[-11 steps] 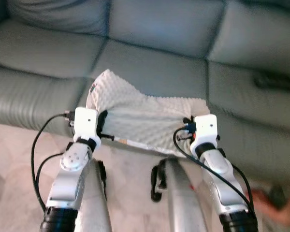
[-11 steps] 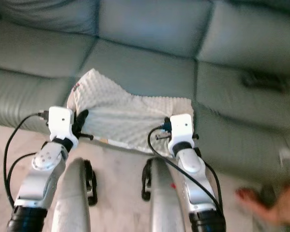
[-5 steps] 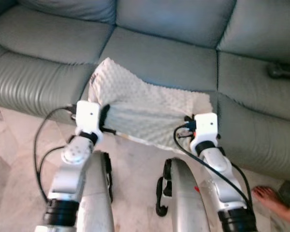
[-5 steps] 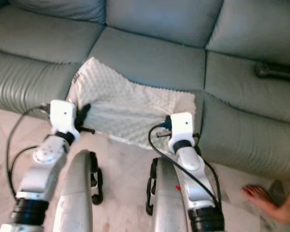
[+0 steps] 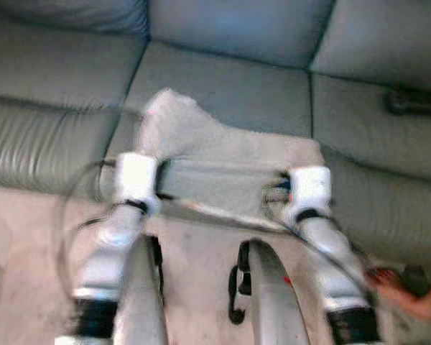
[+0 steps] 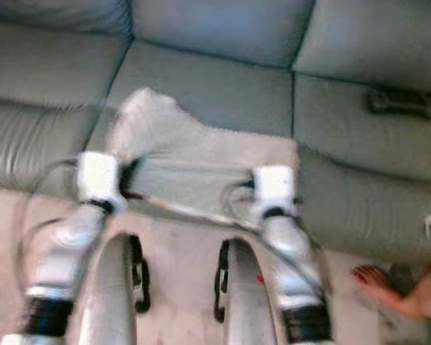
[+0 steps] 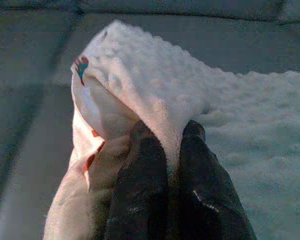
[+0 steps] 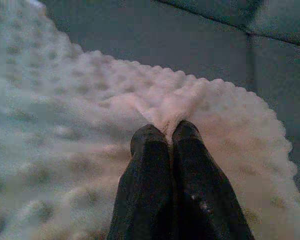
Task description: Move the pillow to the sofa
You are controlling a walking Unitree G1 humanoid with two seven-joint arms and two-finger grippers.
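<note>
Since half a second ago, both eye views have gone blurred and the framing has shifted, so I read it as camera motion; against the sofa (image 5: 230,79), the pillow (image 5: 223,154) has moved to the right.

I see the pillow, white and bumpy, spread across the front of the middle seat, its near edge hanging past the seat front and its left corner raised toward the seat seam. A small coloured tag sits at that raised corner in the left wrist view.

Left gripper (image 7: 174,145): fingers pressed together on a fold of the pillow's left edge. Right gripper (image 8: 166,135): fingers likewise closed tight, pinching a ridge of fabric near the pillow's right edge.

On the sofa's right seat lies a dark object (image 5: 415,102), well apart from the pillow; too blurred to identify. On the floor (image 5: 29,244) to the right of the sofa front, I can make out a person's foot (image 6: 373,279).
</note>
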